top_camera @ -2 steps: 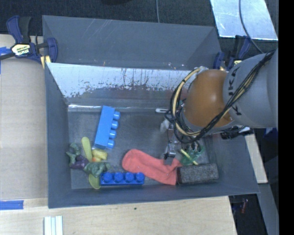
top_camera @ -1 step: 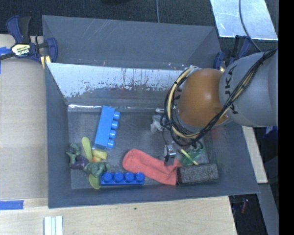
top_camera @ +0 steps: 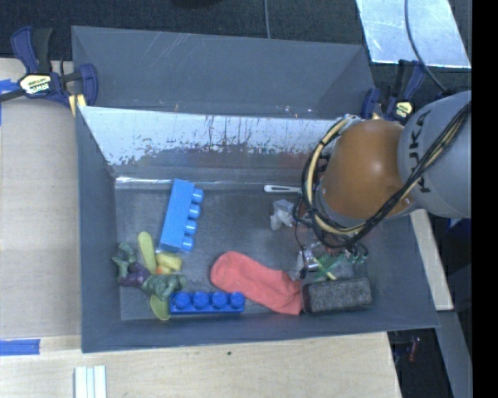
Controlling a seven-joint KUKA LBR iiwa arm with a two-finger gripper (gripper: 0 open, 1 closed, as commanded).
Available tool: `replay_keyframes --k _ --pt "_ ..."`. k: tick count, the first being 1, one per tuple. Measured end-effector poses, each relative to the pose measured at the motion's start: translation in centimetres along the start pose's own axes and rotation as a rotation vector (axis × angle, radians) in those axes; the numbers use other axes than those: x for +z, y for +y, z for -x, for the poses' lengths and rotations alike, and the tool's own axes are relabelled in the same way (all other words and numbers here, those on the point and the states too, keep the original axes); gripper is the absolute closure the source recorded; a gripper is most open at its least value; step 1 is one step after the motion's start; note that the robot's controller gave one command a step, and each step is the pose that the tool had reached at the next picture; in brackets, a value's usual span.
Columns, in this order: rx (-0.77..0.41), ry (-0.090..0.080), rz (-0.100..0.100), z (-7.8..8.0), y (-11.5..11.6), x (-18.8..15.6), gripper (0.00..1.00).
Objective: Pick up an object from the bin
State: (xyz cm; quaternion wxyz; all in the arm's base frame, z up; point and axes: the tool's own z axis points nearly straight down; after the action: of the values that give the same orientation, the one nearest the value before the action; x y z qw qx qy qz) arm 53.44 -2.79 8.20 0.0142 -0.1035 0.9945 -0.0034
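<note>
A dark grey block (top_camera: 338, 294), rectangular and speckled, lies flat in the lower right corner of the grey bin (top_camera: 100, 247). The claw (top_camera: 317, 262) hangs just above its upper left edge, under the arm's orange cover; whether it is open or closed cannot be told. A pink cloth (top_camera: 253, 280) touches the block's left end. Further left lie a dark blue brick (top_camera: 207, 303), a light blue brick (top_camera: 181, 214) and a small heap of yellow, green and purple toys (top_camera: 149, 274).

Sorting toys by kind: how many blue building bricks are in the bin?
2. A light blue brick lies toward the bin's left middle; a darker blue brick lies along the near wall beside the pink cloth. Another could hide under the arm.
</note>
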Motion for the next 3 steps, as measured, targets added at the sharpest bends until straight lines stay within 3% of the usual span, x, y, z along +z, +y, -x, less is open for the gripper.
replay_keyframes --k 1,2,3 --pt "0.317 0.001 0.001 -0.5 1.8 -0.7 0.0" --pt "0.279 -0.002 -0.001 -0.3 -2.9 -3.9 0.0" --pt "0.222 -0.007 0.0 -2.2 0.9 -1.1 0.0"
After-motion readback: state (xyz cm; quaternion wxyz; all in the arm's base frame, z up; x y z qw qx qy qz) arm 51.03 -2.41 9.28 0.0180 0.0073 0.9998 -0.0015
